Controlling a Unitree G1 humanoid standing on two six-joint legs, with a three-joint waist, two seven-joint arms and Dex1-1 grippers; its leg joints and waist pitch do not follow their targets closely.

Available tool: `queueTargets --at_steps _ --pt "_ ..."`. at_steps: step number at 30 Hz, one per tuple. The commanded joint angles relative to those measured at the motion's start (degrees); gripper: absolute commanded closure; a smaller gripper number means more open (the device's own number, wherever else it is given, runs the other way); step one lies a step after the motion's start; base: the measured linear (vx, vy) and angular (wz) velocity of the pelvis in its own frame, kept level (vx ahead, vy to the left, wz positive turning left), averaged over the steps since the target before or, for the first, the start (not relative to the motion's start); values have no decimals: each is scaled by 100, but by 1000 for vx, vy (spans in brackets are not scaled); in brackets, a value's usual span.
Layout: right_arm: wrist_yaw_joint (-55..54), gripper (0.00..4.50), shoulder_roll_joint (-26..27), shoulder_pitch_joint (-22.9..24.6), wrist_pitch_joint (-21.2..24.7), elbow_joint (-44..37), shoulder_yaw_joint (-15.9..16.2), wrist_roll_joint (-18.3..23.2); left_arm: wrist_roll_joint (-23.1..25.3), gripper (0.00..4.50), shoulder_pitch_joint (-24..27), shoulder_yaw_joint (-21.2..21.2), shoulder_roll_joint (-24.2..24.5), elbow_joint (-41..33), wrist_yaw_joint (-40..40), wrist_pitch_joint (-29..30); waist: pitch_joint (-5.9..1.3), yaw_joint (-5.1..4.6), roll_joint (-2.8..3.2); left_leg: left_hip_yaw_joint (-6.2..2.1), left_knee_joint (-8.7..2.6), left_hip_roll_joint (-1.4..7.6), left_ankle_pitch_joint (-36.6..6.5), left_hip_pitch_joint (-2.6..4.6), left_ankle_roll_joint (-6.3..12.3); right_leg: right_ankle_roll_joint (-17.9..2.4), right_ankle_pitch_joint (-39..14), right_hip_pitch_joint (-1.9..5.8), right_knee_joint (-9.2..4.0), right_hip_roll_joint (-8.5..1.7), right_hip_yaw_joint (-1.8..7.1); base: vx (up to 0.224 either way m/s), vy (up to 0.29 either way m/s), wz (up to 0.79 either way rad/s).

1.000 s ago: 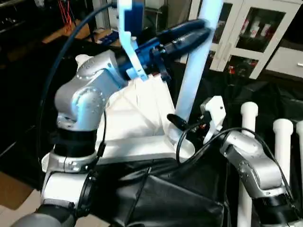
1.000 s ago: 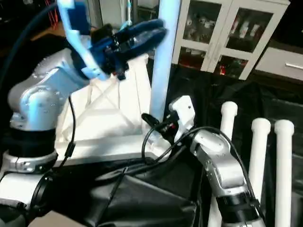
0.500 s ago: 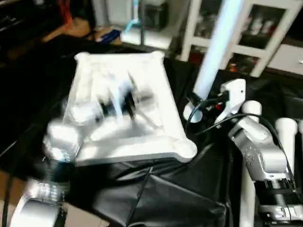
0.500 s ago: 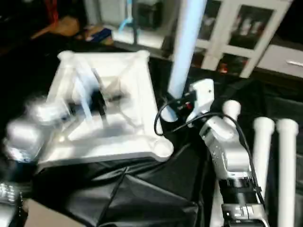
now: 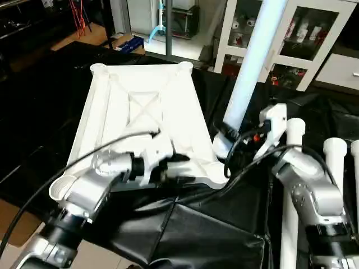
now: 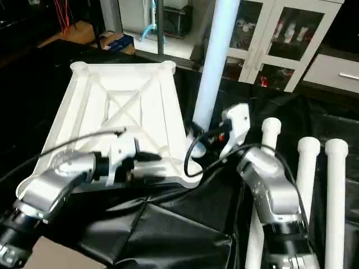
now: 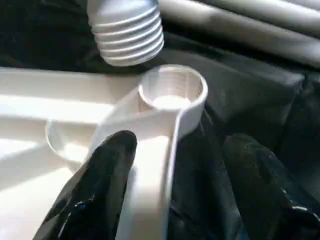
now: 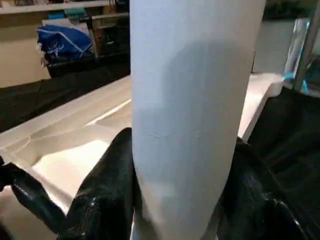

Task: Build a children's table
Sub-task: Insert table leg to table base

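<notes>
The long white plastic tube leg runs out of the upper edge of the frame, so its top is cut off. The right tool is clamped around its lower part, holding it tilted, threaded end just above the near right corner socket. The left tool, lying low at centre, stands open astride that corner's edge. The white ribbed plastic tabletop lies underside up on black cloth, centre left; three spare white legs lie at right.

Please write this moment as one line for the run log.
right gripper: shut on leg | leg's threaded end: just above corner socket, not in | left gripper: open, straddling tabletop edge | spare legs: right
</notes>
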Motion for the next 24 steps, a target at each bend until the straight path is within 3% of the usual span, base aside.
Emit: queueTargets --at_steps 1,5,8,9,15,16,20,24 --pt "80 267 -19 -8 166 -356 63 104 110 139 12 -92 136 14 13 -10 -412 1 -86 -148 -457 315 -389 37 293 -1040 -1201 363 -413 -437 299 0 0 0" --pt "124 267 -39 29 138 -323 135 52 187 139 159 -278 338 -34 -158 97 -408 -13 -71 -150 -460 319 -362 45 311 -1068 -1116 341 -396 -439 300 0 0 0" --pt "116 267 -51 19 143 -341 160 34 398 176 132 -231 240 160 156 -87 -401 -14 -78 -143 -458 323 -394 49 292 -1112 -1089 336 -410 -437 304 0 0 0" --pt "114 267 -54 26 156 -366 158 45 507 176 99 -216 198 268 264 -198 -398 0 -86 -128 -452 321 -467 82 280 -1103 -1138 310 -434 -430 304 0 0 0" --pt "160 267 -93 64 243 -442 182 31 567 218 7 -202 132 495 324 -385 -386 -3 -115 -151 -471 320 -591 53 203 -1006 -1385 339 -445 -452 311 0 0 0" --pt "166 267 -104 74 246 -451 179 30 557 232 -23 -218 126 535 318 -400 -376 -1 -90 -159 -476 321 -678 58 172 -973 -1546 337 -461 -461 312 0 0 0" --pt "181 267 -131 117 254 -479 161 31 574 267 -114 -253 103 651 252 -451 -356 -7 -97 -167 -494 325 -949 101 73 -868 -1962 314 -518 -456 312 0 0 0" --pt "203 267 -172 145 295 -525 139 56 578 296 -261 -203 40 799 103 -519 -367 -2 -90 -165 -492 326 -899 107 62 -909 -1807 313 -503 -457 318 0 0 0"
